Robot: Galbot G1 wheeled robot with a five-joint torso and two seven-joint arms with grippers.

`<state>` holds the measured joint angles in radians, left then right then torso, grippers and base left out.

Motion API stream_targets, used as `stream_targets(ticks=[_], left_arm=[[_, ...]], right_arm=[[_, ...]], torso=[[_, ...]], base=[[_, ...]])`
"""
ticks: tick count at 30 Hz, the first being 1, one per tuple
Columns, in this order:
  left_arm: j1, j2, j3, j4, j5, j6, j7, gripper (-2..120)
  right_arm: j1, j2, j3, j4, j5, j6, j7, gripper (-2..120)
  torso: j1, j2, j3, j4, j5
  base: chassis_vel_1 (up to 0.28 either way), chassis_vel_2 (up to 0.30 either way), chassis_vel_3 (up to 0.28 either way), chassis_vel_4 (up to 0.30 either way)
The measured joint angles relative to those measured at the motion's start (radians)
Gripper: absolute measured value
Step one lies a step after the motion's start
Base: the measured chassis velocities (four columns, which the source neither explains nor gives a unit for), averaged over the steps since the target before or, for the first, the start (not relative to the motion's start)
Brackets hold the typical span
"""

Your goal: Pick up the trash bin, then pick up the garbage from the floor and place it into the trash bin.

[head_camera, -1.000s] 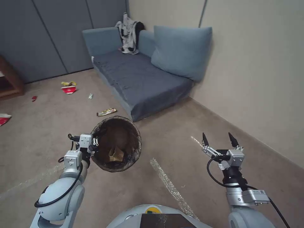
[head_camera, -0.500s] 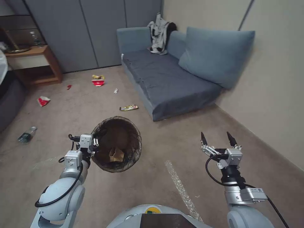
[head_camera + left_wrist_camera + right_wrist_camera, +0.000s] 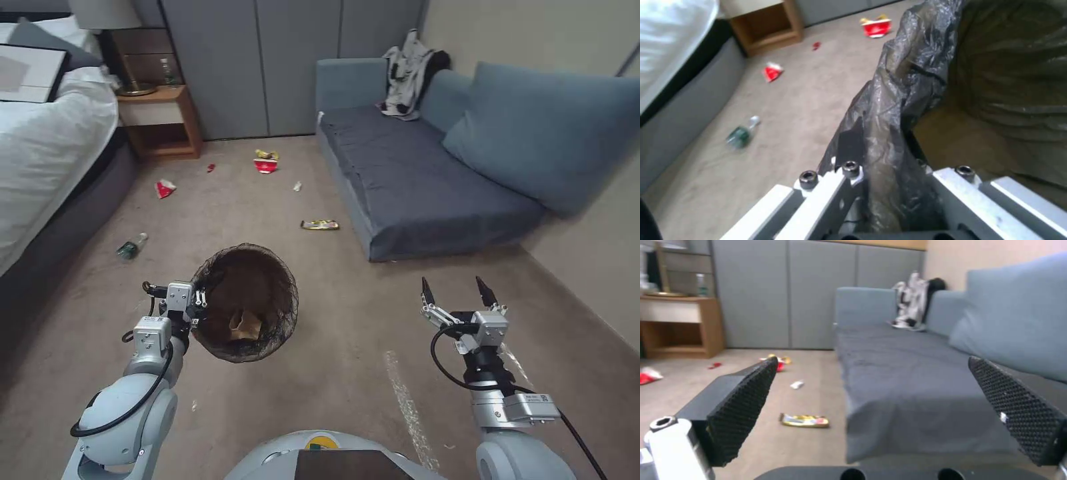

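1. At the left of the frame, a plastic bottle (image 3: 131, 246) lies on the carpet beside the bed (image 3: 47, 140), with a red-and-white wrapper (image 3: 165, 189) farther up near the wooden nightstand (image 3: 160, 120).
2. Lower left, the left gripper (image 3: 197, 306) is clamped on the bag-covered rim of the trash bin (image 3: 245, 301), holding it tilted so its mouth faces up; a crumpled tan paper bag (image 3: 245, 325) already sits inside.
3. Upper middle, a crushed red carton (image 3: 265, 163) and a small white wad (image 3: 297, 186) lie on the floor; nearer, a yellow snack wrapper (image 3: 319, 225) rests just beside the sofa (image 3: 427, 180).
4. Lower right, the right gripper (image 3: 459, 293) hangs in the air with its fingers spread apart and nothing between them.
5. I'd say the bin step is done and the collecting is under way. The next move calls for getting close to a piece, probably the yellow wrapper, lowering the free gripper over it, and pinching flat litter off carpet cleanly.
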<state>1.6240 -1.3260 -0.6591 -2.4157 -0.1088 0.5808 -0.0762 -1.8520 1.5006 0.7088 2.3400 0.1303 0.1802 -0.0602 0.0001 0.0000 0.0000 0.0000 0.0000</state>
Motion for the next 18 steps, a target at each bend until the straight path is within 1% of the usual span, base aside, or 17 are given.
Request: stream_targets(ticks=[8, 13, 15, 18], left_arm=[[0.001, -0.002, -0.002, -0.001, 0.0, -0.001, -0.001, 3], [0.004, -0.004, -0.002, -0.001, 0.004, -0.013, -0.002, 3], [0.004, -0.005, 0.0, -0.001, 0.006, -0.017, -0.002, 3], [0.004, -0.006, 0.002, -0.001, 0.008, -0.02, -0.002, 3]], right_arm=[[0.0, 0.0, 0.002, 0.0, 0.001, 0.0, 0.001, 100], [0.0, -0.001, 0.003, 0.001, 0.005, -0.007, 0.008, 100], [0.001, -0.001, 0.007, 0.002, 0.006, -0.011, 0.011, 100], [-0.001, 0.0, 0.017, 0.004, 0.007, -0.021, 0.011, 100]], torso=[[0.0, 0.0, 0.0, -0.0001, 0.0], [0.0, 0.0, 0.0, 0.0006, 0.0], [0.0, 0.0, 0.0, 0.0004, 0.0], [0.0, 0.0, 0.0, -0.0005, 0.0]], base=[[0.112, 0.111, 0.113, 0.101], [0.089, 0.088, 0.081, 0.106], [0.053, 0.064, 0.022, 0.035], [0.0, 0.0, 0.0, 0.0]])
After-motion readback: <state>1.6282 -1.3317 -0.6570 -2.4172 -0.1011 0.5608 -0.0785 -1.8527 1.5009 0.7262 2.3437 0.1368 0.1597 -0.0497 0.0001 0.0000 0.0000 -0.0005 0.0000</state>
